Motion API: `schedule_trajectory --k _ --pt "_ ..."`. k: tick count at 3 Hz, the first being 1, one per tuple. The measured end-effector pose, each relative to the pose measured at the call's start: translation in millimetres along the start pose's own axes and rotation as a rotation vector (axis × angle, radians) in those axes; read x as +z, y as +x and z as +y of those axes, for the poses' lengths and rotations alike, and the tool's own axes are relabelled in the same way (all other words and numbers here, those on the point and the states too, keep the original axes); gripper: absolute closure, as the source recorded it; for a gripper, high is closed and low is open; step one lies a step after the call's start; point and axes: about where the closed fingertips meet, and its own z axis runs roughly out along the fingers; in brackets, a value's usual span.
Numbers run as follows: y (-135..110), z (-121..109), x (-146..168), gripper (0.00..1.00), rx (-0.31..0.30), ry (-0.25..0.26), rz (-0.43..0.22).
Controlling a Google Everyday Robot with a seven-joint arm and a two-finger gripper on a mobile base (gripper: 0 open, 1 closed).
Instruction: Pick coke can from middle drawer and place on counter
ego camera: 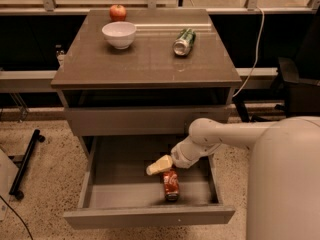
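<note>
The coke can (171, 185) lies on its side on the floor of the open middle drawer (150, 215), near the front right. My gripper (159, 165) reaches down into the drawer from the right on a white arm. Its tan tip hangs just above and to the left of the can's far end. The counter (140, 64) is the grey-brown top of the cabinet above.
On the counter stand a white bowl (119, 34) and a red apple (118, 12) at the back left, and a green can (184, 41) lies on its side at the back right. A closed shallower drawer front (145, 120) sits above the open drawer. A black chair (298, 84) stands at right.
</note>
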Motion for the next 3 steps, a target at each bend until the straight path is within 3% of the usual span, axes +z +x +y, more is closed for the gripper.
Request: schedule_trajectory --k 1,3 --pt "9 -19 36 0.00 0.087 0.039 0.060" --pt "20 -39 71 0.00 0.184 0.058 0.120"
